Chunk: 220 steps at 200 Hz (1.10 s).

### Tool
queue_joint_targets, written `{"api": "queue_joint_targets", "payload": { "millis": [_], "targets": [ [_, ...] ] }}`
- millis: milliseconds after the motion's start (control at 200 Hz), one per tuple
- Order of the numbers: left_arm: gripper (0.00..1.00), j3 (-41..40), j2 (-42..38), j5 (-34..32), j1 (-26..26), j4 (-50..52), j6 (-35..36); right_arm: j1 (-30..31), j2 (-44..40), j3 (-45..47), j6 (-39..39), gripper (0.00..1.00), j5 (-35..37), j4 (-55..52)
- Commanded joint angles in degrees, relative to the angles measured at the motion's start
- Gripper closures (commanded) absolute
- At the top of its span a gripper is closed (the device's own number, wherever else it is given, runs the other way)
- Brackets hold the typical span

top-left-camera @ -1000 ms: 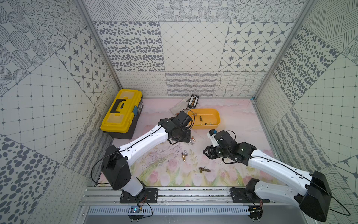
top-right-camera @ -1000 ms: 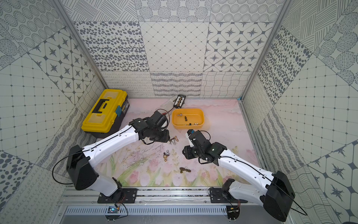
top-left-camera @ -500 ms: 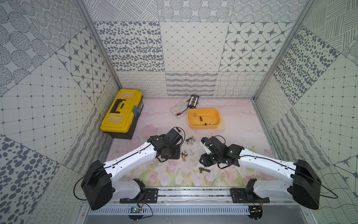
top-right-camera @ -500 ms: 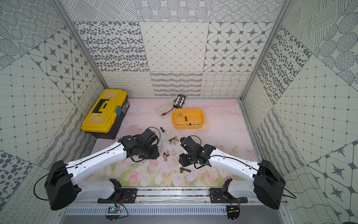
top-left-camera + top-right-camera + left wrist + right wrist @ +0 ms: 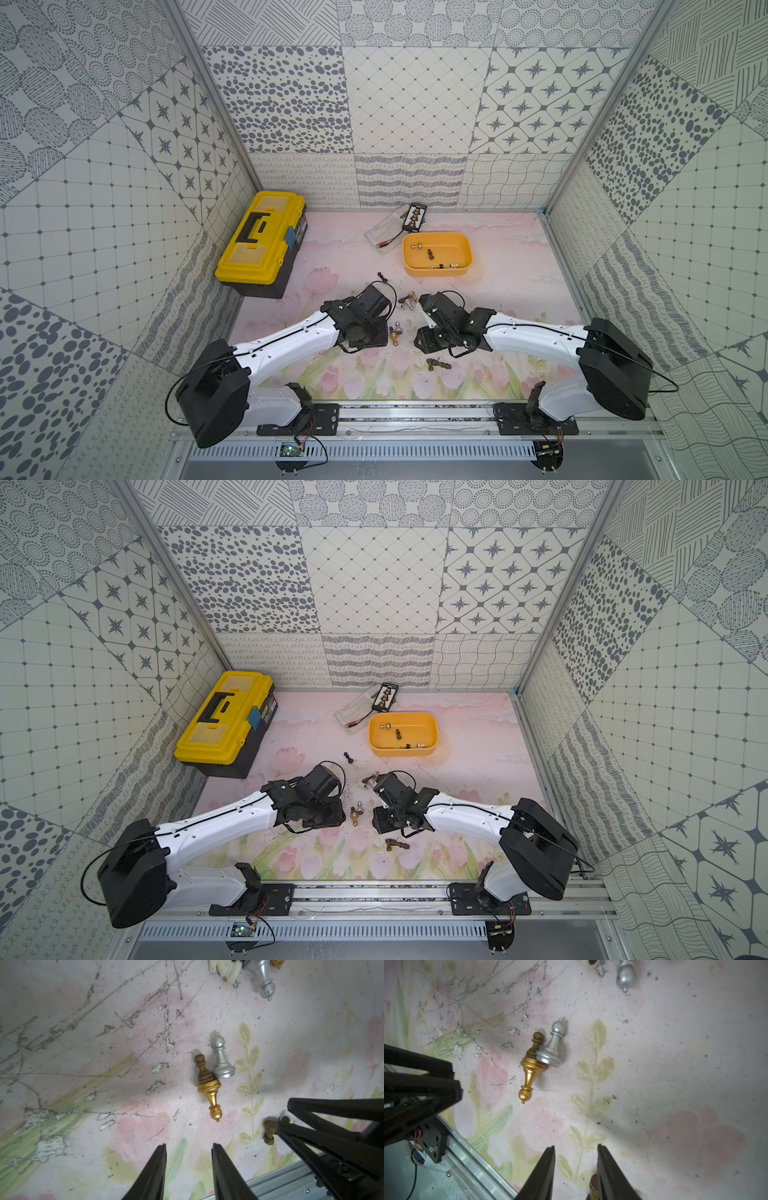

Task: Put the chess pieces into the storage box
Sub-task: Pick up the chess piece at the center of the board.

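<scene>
Several chess pieces (image 5: 209, 1093) lie ahead of both jaws.

Several chess pieces (image 5: 393, 332) lie between left claw (image 5: 189, 1145) and right claw (image 5: 576, 1147), storage box (image 5: 436, 272) well behind them

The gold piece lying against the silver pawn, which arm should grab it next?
Left. In its wrist view the gold piece lies almost straight ahead of the open left gripper. The right gripper, also open, points past the piece, which sits off to one side of its fingers.
</scene>
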State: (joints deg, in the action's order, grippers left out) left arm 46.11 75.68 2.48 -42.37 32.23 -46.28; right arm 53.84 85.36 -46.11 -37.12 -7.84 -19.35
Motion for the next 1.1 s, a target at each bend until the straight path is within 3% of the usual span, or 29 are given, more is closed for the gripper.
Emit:
{"api": "queue_joint_targets", "payload": {
  "millis": [0, 465, 750, 1095],
  "targets": [
    [0.58, -0.43, 3.39, 2.21, -0.48, -11.81, -2.85, -0.45, 2.22, -2.29, -5.14, 0.63, -1.01, 8.04],
    [0.58, -2.5, 10.61, 1.07, -1.95, -15.8, -4.13, -2.32, 11.57, -6.72, -8.82, 0.63, -3.81, 12.71],
    [0.61, -3.31, 13.56, -0.23, -1.93, -14.75, -3.6, -1.99, 17.09, -11.1, -5.11, 0.62, -2.23, 7.59],
    [0.73, -3.92, 14.43, -0.74, -1.97, -14.97, -3.41, -0.33, 20.36, -14.8, -1.48, 0.65, 3.41, -3.11]
  ]
}}
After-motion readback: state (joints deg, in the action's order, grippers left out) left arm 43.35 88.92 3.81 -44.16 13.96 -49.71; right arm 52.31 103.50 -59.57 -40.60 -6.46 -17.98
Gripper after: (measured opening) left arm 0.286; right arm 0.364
